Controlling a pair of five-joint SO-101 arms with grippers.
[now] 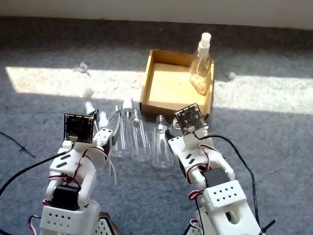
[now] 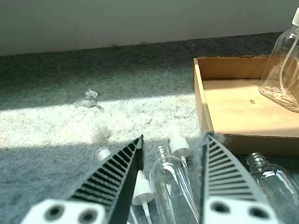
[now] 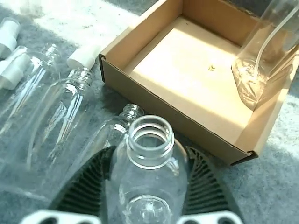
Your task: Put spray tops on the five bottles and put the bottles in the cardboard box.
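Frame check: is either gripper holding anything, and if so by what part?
The right gripper holds an uncapped bottle by its body, just below the neck. The left gripper is open and holds nothing.

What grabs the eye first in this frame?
A clear plastic bottle with a white spray top leans in the far corner of the shallow brown cardboard box. The right claw grips an uncapped clear bottle, while the open left claw hangs over loose bottles on grey carpet.
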